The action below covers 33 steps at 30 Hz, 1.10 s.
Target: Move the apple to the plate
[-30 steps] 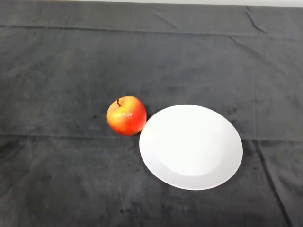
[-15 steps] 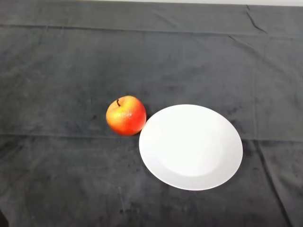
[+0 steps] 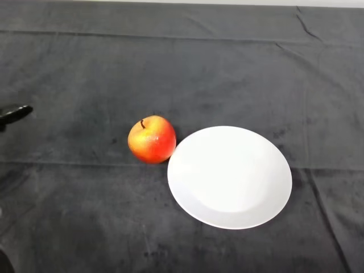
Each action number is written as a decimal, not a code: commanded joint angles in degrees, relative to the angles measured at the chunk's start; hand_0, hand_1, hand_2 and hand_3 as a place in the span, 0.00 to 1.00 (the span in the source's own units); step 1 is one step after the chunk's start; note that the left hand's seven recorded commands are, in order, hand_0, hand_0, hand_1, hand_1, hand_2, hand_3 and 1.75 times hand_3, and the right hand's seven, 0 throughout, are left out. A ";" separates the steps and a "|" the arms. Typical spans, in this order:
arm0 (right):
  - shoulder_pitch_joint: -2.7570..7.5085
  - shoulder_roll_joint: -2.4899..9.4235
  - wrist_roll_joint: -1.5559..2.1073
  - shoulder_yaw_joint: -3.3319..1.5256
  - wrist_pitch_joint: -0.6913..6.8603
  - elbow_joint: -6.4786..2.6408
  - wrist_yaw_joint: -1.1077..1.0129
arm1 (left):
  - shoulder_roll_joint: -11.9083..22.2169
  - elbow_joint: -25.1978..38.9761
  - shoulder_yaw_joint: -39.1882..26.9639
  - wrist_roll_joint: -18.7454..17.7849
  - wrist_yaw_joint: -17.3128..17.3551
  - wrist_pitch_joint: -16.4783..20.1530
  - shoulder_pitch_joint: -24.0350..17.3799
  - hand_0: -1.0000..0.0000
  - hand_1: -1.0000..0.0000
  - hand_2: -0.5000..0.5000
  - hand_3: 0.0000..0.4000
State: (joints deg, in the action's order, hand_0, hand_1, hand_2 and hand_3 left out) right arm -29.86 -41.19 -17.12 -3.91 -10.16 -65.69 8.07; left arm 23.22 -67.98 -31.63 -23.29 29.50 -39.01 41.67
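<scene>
A red and yellow apple (image 3: pixel 151 139) with a short dark stem stands on the dark cloth, just left of the white plate (image 3: pixel 230 176) and almost touching its rim. The plate holds nothing. A small black part of my left hand (image 3: pixel 16 114) pokes in at the view's left edge, well to the left of the apple and slightly farther back. The remainder of the hand and the arm lie outside the view.
The dark cloth (image 3: pixel 182 68) covers the whole table and has creases at the far right corner. A pale strip runs along the table's far edge at the top.
A black part of my left hand has come into view at the left edge. The apple and plate have not moved.
</scene>
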 commanded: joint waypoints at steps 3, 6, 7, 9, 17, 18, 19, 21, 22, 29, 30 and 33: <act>4.23 2.05 -1.57 -1.87 0.72 -2.36 -1.10 | -1.40 -1.62 2.56 1.96 -1.11 0.29 -2.86 1.00 1.00 0.50 0.00; 4.26 2.05 -1.56 -1.86 0.75 -2.31 -1.10 | -2.21 -1.69 3.62 2.93 -1.77 0.56 -3.28 1.00 1.00 0.50 0.00; 4.26 2.05 -1.55 -1.86 0.76 -2.29 -1.11 | -2.46 -1.70 3.95 3.22 -1.97 0.66 -3.40 1.00 1.00 0.50 0.00; 4.28 2.05 -1.55 -1.85 0.78 -2.25 -1.11 | -2.95 -1.73 4.63 3.80 -2.36 0.92 -3.62 1.00 1.00 0.50 0.00; 4.36 2.06 -1.52 -1.83 0.86 -2.09 -1.14 | -5.20 -1.78 7.11 5.66 -3.59 1.42 -4.83 1.00 1.00 0.50 0.00; 4.37 2.06 -1.52 -1.83 0.87 -2.08 -1.14 | -5.50 -1.81 7.44 5.87 -3.72 1.50 -4.97 1.00 1.00 0.50 0.00; 4.38 2.06 -1.51 -1.82 0.88 -2.06 -1.14 | -5.77 -1.85 7.76 6.06 -3.83 1.61 -5.09 1.00 1.00 0.50 0.00; 4.40 2.06 -1.51 -1.82 0.90 -2.02 -1.15 | -6.31 -1.96 8.46 6.47 -4.06 1.89 -5.28 1.00 1.00 0.50 0.00; 4.40 2.06 -1.50 -1.82 0.91 -2.00 -1.15 | -6.56 -2.02 8.81 6.67 -4.15 2.03 -5.37 1.00 1.00 0.50 0.00; 4.47 2.06 -1.48 -1.79 0.98 -1.87 -1.17 | -7.63 -2.61 11.52 8.07 -4.11 3.73 -6.01 1.00 1.00 0.50 0.00; 4.47 2.06 -1.48 -1.79 0.99 -1.85 -1.18 | -7.71 -2.68 11.90 8.27 -4.13 4.02 -6.01 1.00 1.00 0.50 0.00; 4.50 2.06 -1.47 -1.78 1.02 -1.80 -1.18 | -8.05 -2.90 13.20 9.01 -4.28 4.89 -5.99 1.00 1.00 0.50 0.00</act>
State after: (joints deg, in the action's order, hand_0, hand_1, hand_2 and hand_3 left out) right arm -29.86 -41.18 -17.10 -3.90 -10.14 -65.48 8.05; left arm 15.58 -68.27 -19.06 -14.92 25.46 -34.83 36.91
